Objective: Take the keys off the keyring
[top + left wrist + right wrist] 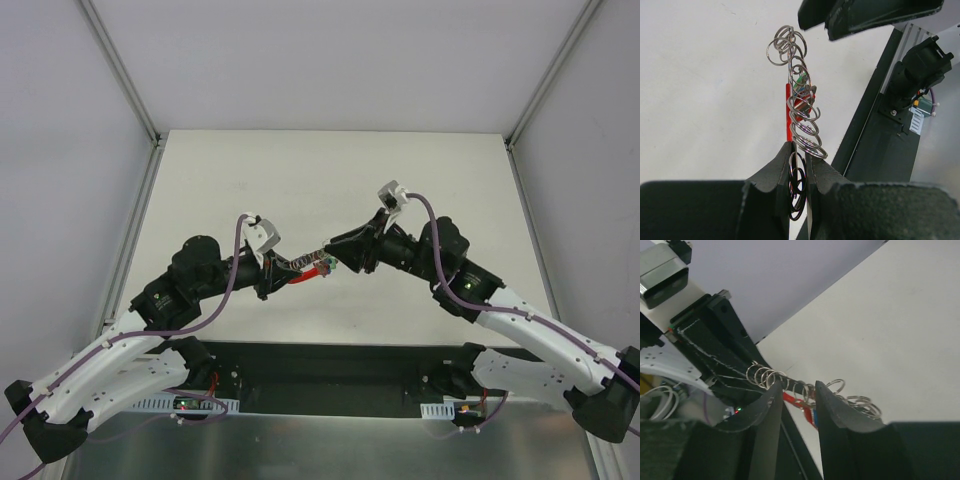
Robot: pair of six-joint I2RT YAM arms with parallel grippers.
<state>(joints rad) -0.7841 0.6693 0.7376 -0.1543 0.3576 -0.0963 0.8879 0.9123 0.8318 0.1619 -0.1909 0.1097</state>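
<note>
The keyring (799, 75) is a chain of thin silvery wire rings joined to a red band (788, 117). Tiny keys hang on it, one with a red head (801, 106) and one with a green head (800, 83). My left gripper (799, 150) is shut on the chain's lower rings and holds it above the table. In the top view the left gripper (286, 268) and right gripper (329, 256) face each other a short way apart, with the rings between them. My right gripper (797, 387) is open. The rings (765, 375), red band (791, 399) and a red-and-blue key (813, 416) lie just beyond its fingertips.
The white table (330, 180) lies below, with grey walls on three sides. A black base plate (330, 375) runs along the near edge. The left gripper's body (715, 340) fills the upper left of the right wrist view.
</note>
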